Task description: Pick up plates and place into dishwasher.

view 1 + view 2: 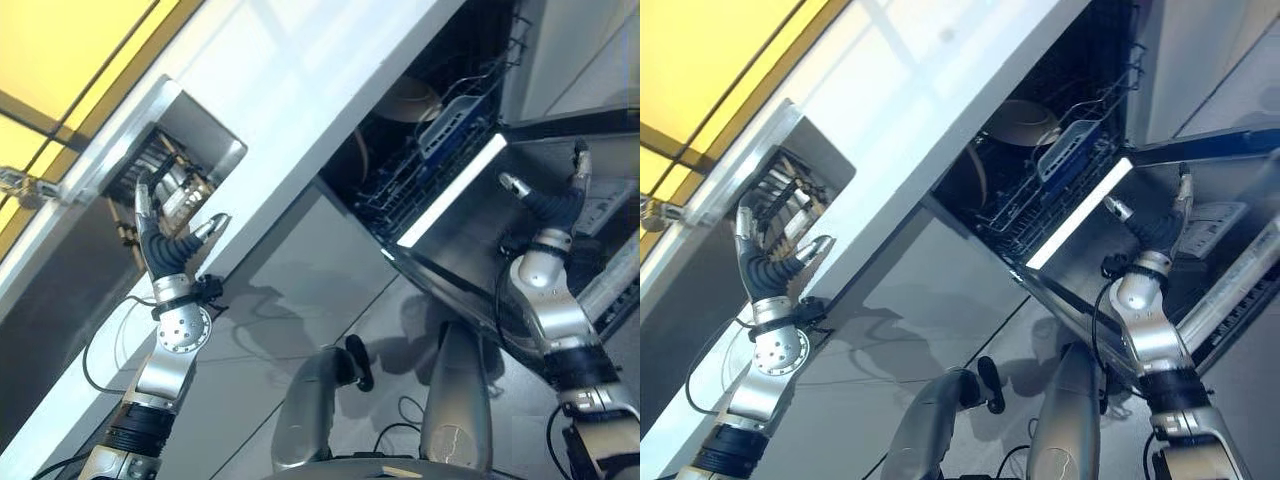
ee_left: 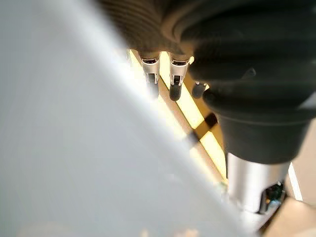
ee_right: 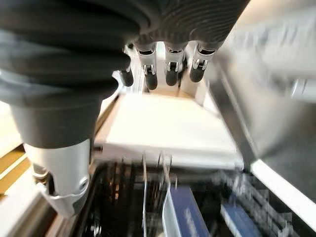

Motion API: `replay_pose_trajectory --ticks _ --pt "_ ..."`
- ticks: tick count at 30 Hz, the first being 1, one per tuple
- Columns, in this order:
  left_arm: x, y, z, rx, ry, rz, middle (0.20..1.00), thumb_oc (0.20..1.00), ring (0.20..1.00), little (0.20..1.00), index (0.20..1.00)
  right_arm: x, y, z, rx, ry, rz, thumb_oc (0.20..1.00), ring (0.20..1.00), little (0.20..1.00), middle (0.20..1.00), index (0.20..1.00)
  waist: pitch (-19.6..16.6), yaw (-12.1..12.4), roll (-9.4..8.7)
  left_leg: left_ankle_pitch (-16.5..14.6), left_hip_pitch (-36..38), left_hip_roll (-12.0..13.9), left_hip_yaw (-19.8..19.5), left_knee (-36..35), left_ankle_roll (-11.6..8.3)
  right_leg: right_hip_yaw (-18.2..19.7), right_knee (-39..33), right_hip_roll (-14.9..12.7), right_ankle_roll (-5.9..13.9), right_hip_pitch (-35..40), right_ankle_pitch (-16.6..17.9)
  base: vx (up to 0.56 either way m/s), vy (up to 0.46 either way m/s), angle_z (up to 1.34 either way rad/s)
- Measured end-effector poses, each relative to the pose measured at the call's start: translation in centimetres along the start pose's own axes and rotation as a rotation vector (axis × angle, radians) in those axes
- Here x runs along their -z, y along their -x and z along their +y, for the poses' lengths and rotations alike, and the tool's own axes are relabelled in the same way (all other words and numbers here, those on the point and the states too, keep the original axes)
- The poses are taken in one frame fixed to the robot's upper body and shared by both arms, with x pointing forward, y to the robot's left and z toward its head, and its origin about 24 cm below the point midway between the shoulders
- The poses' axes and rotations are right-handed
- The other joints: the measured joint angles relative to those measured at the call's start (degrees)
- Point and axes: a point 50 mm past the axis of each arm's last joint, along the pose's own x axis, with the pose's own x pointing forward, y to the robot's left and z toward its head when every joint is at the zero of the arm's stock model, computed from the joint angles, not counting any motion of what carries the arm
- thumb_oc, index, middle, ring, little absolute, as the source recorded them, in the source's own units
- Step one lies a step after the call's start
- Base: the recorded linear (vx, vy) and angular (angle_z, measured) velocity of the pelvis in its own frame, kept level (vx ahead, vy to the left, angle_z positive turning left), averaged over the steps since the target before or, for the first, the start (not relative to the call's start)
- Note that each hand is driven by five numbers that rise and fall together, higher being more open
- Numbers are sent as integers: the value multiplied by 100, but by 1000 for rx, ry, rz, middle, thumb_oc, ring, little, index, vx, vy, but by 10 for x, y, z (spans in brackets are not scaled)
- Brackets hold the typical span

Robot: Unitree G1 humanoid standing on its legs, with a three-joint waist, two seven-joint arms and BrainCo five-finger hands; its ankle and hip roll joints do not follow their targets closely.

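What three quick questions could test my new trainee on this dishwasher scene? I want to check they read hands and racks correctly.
1. True or false: the right hand holds a plate.
2. Which hand is raised by the sink: a) left hand, b) right hand?
3. Fill in: the plate sits in the dishwasher's ____, near a blue basket.

Key: 1 false; 2 a; 3 rack.

A: Where's the left hand (image 1: pixel 770 262)?
B: Raised empty beside the sink (image 1: pixel 790 190), fingers spread.
A: The right hand (image 1: pixel 1152 230)?
B: Open above the dishwasher (image 1: pixel 1060 150) door, a plate (image 1: pixel 1020 122) racked inside.
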Motion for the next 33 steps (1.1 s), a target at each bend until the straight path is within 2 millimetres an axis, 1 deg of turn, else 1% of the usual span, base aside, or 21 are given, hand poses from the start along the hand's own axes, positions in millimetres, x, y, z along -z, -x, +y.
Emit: replay_pose_trajectory --ticks 2,6,8,10,11,14,16,18,21,23,25,27,28,33 --pt "2 3 -1 -10 6 15 1000 1000 1000 1000 1000 8 2 -16 66 5 18 1000 1000 1000 1000 1000 15 -76 -21 5 208 41 82 -236 -6 -27 -270 86 -20 157 128 13 -28 -42" --pt "3 4 -5 -12 18 28 1000 1000 1000 1000 1000 21 6 -46 187 -9 59 1000 1000 1000 1000 1000 46 -405 -65 12 620 96 234 -696 -6 -22 -750 206 1 412 344 38 -3 -40" --pt "6 5 -7 -10 11 35 1000 1000 1000 1000 1000 27 10 -52 203 -10 81 1000 1000 1000 1000 1000 49 -539 -69 15 854 106 354 -973 -2 -45 -1019 217 2 561 479 -9 0 -49" --pt "6 5 -10 -15 22 36 1000 1000 1000 1000 1000 36 18 -56 203 1 109 1000 1000 1000 1000 1000 39 -658 -55 17 1026 111 479 -1205 -1 -50 -1249 241 18 650 599 -21 -2 -42" --pt "4 3 -11 -18 29 28 1000 1000 1000 1000 1000 42 23 -58 206 5 129 1000 1000 1000 1000 1000 16 -758 -22 22 1095 102 502 -1277 0 -48 -1342 254 27 662 642 -23 17 -39" --pt "-4 -5 -16 -24 62 -12 1000 1000 1000 1000 1000 53 34 -60 218 -13 190 1000 1000 1000 1000 1000 -8 -920 11 104 1152 91 650 -1481 -1 -26 -1556 256 56 650 773 -8 43 -31" --pt "-11 -12 -20 -26 84 -50 1000 1000 1000 1000 1000 61 38 -62 227 -16 229 1000 1000 1000 1000 1000 -28 -1017 41 197 1189 69 732 -1585 4 -16 -1652 233 87 631 842 -18 52 -23" --pt "-17 -19 -25 -29 87 -92 1000 1000 1000 1000 1000 68 39 -64 234 -61 266 1000 1000 1000 1000 1000 -52 -1066 73 221 1246 -8 811 -1644 4 49 -1639 162 136 598 851 -80 34 -16" --pt "-27 -28 -29 -49 105 -147 1000 1000 1000 1000 1000 82 43 -62 228 -97 339 1000 1000 1000 1000 1000 -94 -1070 131 191 1109 -128 898 -1583 42 207 -1500 81 206 343 825 -128 -4 -10" --pt "-33 -32 -30 -55 105 -183 1000 1000 1000 1000 1000 87 47 -58 207 -171 387 1000 1000 1000 1000 1000 -108 -1048 149 102 849 -184 886 -1291 61 279 -1232 16 220 60 724 -118 -21 7" --pt "-37 -36 -34 -51 105 -204 1000 1000 1000 1000 1000 95 50 -48 182 -264 448 1000 1000 1000 1000 1000 -109 -1041 151 -62 618 -177 851 -922 59 358 -934 -26 212 -176 608 -95 -27 7" --pt "-33 -39 -36 -48 85 -186 1000 1000 1000 1000 1000 99 54 -36 144 -357 480 1000 1000 1000 1000 1000 -109 -1031 150 -221 389 -153 771 -553 41 393 -648 -32 188 -377 504 -83 -44 4" --pt "-33 -41 -35 -53 80 -192 1000 1000 1000 1000 1000 101 56 -33 128 -377 493 1000 1000 1000 1000 1000 -111 -1016 154 -296 289 -140 749 -394 18 411 -541 -29 181 -450 464 -100 -52 6" --pt "-44 -54 -30 -47 46 -250 1000 1000 1000 1000 1000 98 54 -19 8 -495 494 1000 1000 1000 1000 1000 -114 -978 158 -539 -290 -154 538 376 14 529 135 -117 142 -933 232 -79 -34 13"
